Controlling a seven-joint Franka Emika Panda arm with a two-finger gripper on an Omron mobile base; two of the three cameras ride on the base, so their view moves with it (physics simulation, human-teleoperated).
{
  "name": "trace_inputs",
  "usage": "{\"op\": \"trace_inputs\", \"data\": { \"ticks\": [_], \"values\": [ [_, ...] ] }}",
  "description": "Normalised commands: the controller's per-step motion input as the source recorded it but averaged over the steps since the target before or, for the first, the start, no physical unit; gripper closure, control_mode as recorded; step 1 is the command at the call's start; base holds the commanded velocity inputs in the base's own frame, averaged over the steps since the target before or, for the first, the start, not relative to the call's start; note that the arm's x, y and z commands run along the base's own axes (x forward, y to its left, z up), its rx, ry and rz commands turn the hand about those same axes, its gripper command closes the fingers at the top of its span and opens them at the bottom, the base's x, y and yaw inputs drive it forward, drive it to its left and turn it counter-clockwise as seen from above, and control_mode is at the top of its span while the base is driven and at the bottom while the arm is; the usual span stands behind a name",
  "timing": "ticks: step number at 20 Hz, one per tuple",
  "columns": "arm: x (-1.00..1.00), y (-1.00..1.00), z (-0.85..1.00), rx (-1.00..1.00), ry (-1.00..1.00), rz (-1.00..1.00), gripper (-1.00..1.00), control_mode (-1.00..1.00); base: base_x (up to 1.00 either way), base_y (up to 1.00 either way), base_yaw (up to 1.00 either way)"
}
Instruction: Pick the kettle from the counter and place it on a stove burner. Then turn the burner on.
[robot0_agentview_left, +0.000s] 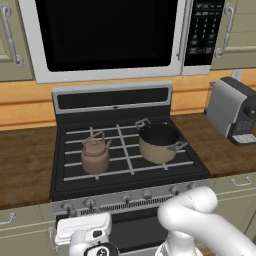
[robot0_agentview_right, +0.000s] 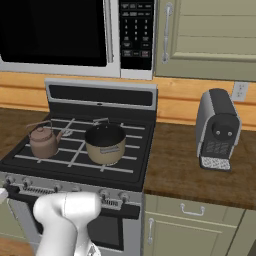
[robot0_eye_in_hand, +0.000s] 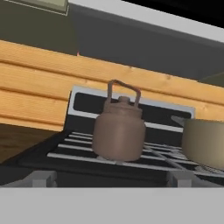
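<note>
The kettle stands upright on the stove, on the grate bars over the front left burner, its handle arched above the knobbed lid and its spout toward the back right of the stove. In the hand view the kettle sits centred on the grate, seen from low in front of the stove, with the stove's raised back panel behind it. A tan pot with a dark inside and two side handles stands on the stove just right of the kettle, apart from it, with a gap of bare grate between them; in the right base view the pot is to the right of the kettle. The knobs line the stove's front edge, below the kettle. The gripper is low in front of the stove, below the knob row on the left side; its jaws stand wide apart and hold nothing. The counter runs on both sides of the stove. A grey coffee machine stands on the counter right of the stove. A microwave hangs above the stove.
</note>
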Motion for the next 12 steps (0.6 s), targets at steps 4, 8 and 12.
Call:
{"op": "trace_inputs", "data": {
  "ticks": [4, 8, 12],
  "values": [
    [0.26, 0.44, -0.36, 0.00, -0.10, 0.00, -1.00, -1.00, 0.00, 0.00, 0.00],
    [0.23, 0.47, -0.35, 0.00, -0.08, 0.00, -1.00, -1.00, 0.00, 0.00, 0.00],
    [0.13, 0.46, -0.34, 0.00, -0.06, 0.00, -1.00, -1.00, 0.00, 0.00, 0.00]
  ]
}}
